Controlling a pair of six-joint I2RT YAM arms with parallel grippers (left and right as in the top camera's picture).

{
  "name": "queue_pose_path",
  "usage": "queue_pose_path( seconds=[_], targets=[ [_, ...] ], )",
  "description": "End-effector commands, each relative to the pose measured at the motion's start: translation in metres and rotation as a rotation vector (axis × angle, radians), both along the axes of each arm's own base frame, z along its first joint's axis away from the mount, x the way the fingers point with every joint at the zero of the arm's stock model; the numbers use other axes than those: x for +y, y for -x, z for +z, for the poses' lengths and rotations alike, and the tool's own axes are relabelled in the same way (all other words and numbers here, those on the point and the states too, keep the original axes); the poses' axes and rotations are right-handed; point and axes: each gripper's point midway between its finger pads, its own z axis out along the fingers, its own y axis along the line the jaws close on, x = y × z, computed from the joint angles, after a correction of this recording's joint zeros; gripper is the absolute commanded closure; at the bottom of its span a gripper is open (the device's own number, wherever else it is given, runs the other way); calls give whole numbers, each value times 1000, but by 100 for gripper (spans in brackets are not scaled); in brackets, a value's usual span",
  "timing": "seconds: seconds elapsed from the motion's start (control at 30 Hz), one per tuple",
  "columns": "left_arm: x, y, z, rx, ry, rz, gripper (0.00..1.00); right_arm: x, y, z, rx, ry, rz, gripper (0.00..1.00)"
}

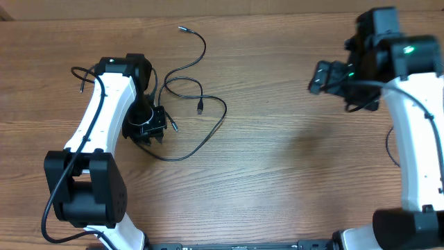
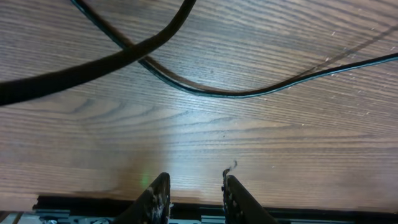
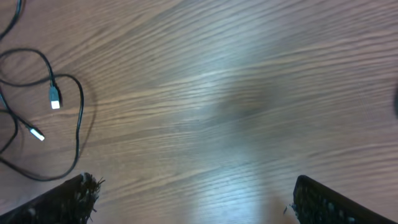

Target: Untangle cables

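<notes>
Cables [image 2: 217, 94] lie on the bench [image 1: 277, 160] directly ahead of the left end effector [image 2: 196, 183], with none of them between its jaws.

Left wrist view: the two fingers [image 2: 155, 196] stand a narrow gap apart, released, and only bare wood shows in the gap. Beyond the tips, a thin black cord curves across the boards from upper left to the right edge. A thicker, blurred dark cord crosses over it at upper left. Whether that one belongs to the loose cords cannot be told from this view.

Overhead view: the left end effector sits low over the left part of the tangle, its black head covering a stretch of cord. A large open loop runs out to the right of the head. A silvery plug [image 1: 200, 107] lies inside that loop, apart from the head. Farther off, a single strand winds away to a plug end [image 1: 182, 28] near the far edge. On the other side of the left arm [image 1: 104, 118], a thin strand ends in a small tip.

Right end effector [image 3: 194, 186]: jaws spread wide, released, nothing between them. It hangs over bare wood, well apart from the tangle. In its own view the cords lie at the far left, where a loop and two silvery plugs are visible.
</notes>
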Motion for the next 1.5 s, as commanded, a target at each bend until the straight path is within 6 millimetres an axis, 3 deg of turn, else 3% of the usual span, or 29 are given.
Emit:
queue_pose_path(
  seconds=[0.0,0.07,0.2,0.43,0.57,0.7,0.87,0.9,1.0,1.23,1.27,1.3,1.33,1.43,1.47],
  targets=[
    [5,16,7,-30,-10,-36,71,14,8,-8,-29,37,-47,0],
    [6,30,6,-78,-8,-44,71,35,4,-24,-39,13,-44,0],
    [8,35,5,-199,-11,-42,70,68,-6,-52,-71,-44,21,0],
    [7,10,32,-436,-2,-35,65,137,-14,-95,-112,-231,181,0],
    [6,-3,36,-492,1,-4,55,162,-22,-116,-111,-249,204,0],
    [5,-12,39,-529,3,7,47,183,-18,-149,-37,-253,216,0],
    [5,-17,40,-552,5,8,39,196,-17,-181,15,-250,214,0],
    [5,-18,40,-553,5,8,38,201,-19,-185,13,-255,211,4],
    [5,-18,40,-554,5,8,37,214,-23,-197,5,-268,207,12],
    [5,-16,40,-545,5,8,37,245,-16,-222,41,-306,149,16],
    [5,-16,40,-544,5,7,37,250,-14,-225,41,-308,156,20],
    [5,-15,40,-544,5,7,37,259,-12,-226,31,-315,178,37],
    [5,-15,40,-544,5,7,37,262,-11,-225,24,-316,185,65],
    [5,-14,39,-539,5,7,37,266,-14,-223,3,-323,192,96],
    [5,-14,39,-536,5,7,37,264,-16,-223,-5,-313,189,96]
  ],
)
